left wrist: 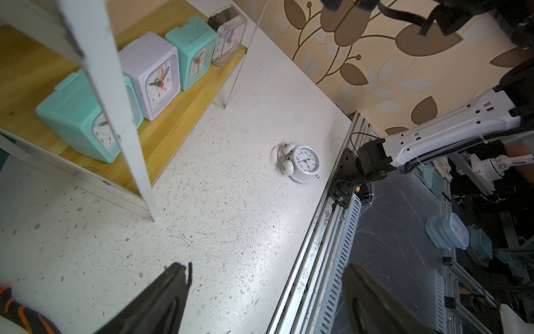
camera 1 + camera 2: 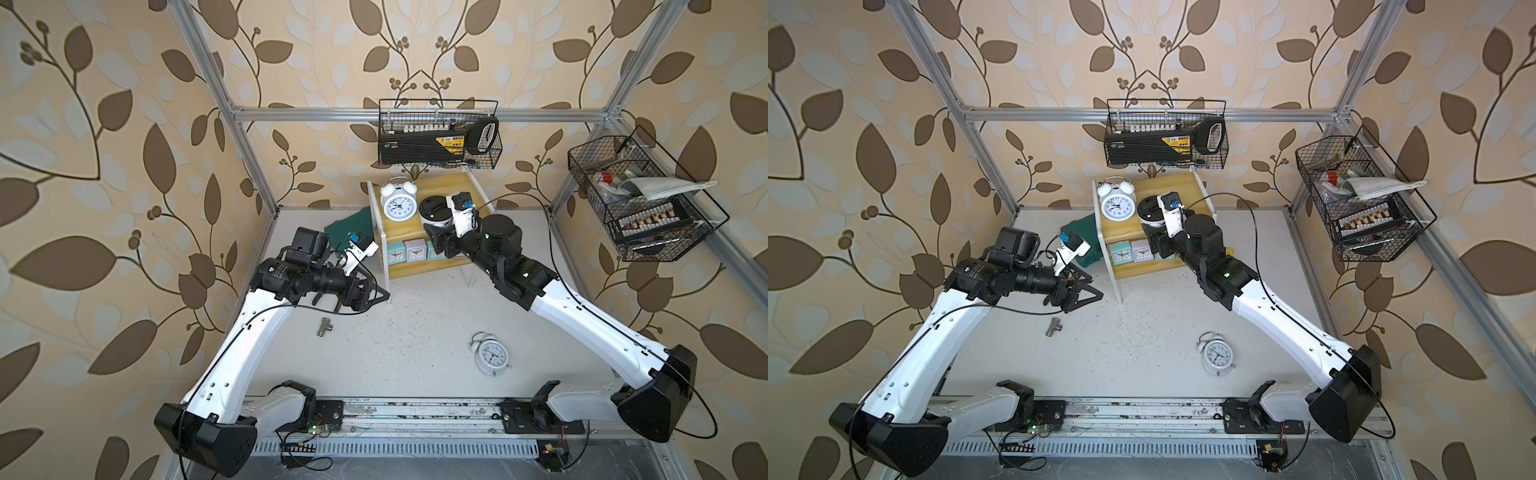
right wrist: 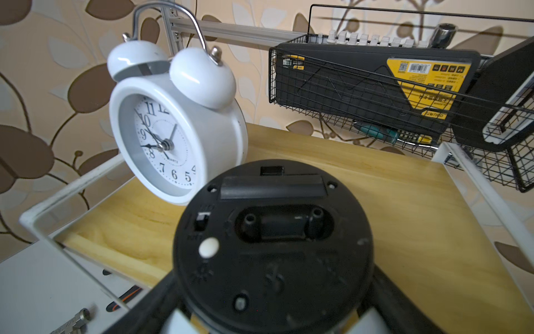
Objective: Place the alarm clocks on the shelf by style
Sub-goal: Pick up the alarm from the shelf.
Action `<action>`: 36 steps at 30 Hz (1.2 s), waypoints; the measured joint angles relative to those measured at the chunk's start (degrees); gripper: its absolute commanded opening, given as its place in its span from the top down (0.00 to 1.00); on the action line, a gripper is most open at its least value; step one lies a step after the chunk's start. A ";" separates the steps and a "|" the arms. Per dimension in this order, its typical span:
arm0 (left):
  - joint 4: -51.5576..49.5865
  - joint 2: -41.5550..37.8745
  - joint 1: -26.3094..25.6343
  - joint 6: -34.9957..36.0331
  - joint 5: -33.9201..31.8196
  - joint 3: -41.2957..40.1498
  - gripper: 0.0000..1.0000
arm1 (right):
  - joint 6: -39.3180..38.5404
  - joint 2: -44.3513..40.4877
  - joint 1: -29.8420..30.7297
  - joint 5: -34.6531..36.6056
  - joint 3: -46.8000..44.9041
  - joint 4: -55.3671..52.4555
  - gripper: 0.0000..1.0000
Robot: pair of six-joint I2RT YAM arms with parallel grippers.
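A round white twin-bell alarm clock (image 3: 274, 245), black back to the lens, fills the lower centre of the right wrist view between the flanking fingers (image 3: 138, 312) of the right gripper (image 3: 271, 315), their contact cut off so I cannot tell any grip, above the yellowish wooden two-tier shelf (image 3: 390, 208) on the speckled white table (image 2: 415, 324); the left gripper (image 1: 265, 297) stands spread wide

The shelf (image 3: 375, 202) boards look like smooth light wood. The clock (image 3: 274, 245) at the right tool (image 3: 274, 292) has a matt black plastic back. The bell clock (image 3: 173, 138) beyond it is glossy white, its handle (image 3: 199, 29) shiny metal.
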 measured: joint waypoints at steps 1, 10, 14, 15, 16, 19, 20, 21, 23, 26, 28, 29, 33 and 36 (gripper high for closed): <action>-0.02 0.00 0.00 0.02 0.00 0.00 0.13 | 0.26 -0.61 -0.17 -0.02 -0.17 -0.48 0.36; -0.20 0.00 0.00 0.68 -0.26 0.02 0.13 | 5.11 -8.13 -1.36 0.00 -0.28 -7.26 0.41; -0.68 0.00 0.00 2.01 -1.25 0.24 0.13 | 9.51 -12.00 -1.51 -1.09 0.76 -15.63 0.42; -0.90 0.00 0.00 2.56 -1.51 0.35 0.13 | 10.86 -12.66 -1.51 -1.62 1.57 -18.56 0.42; -1.09 0.00 0.00 3.17 -1.66 0.48 0.13 | 12.28 -13.09 -1.51 -2.01 2.40 -21.16 0.42; -1.81 0.00 -0.04 5.92 -2.60 1.36 0.12 | 16.35 -13.44 -1.55 -4.02 6.08 -29.92 0.41; -1.92 0.00 -0.07 7.06 -2.99 1.64 0.13 | 17.66 -13.40 -1.57 -5.18 7.34 -32.83 0.41; -2.05 0.00 -0.13 8.33 -3.30 1.88 0.12 | 18.82 -13.29 -1.60 -6.73 8.66 -35.85 0.41; -2.45 0.00 -0.17 11.02 -3.96 2.08 0.12 | 20.87 -12.90 -1.62 -10.54 10.60 -40.44 0.41; -3.02 0.00 -1.03 15.02 -4.66 2.08 0.11 | 23.65 -11.39 -1.62 -16.72 12.87 -46.51 0.40; -3.17 0.00 -2.10 17.14 -4.96 2.08 0.10 | 25.27 -10.08 -1.62 -20.65 13.44 -49.18 0.40; -3.17 0.00 -2.75 18.23 -5.14 2.05 0.10 | 26.03 -9.38 -1.62 -22.69 13.44 -50.27 0.40; -3.02 -0.07 -5.42 21.18 -5.81 1.25 0.09 | 29.20 -6.38 -1.62 -31.39 12.92 -52.37 0.40; -2.54 -0.09 -7.04 22.18 -5.95 0.00 0.08 | 31.39 -4.22 -1.62 -37.38 11.89 -52.22 0.40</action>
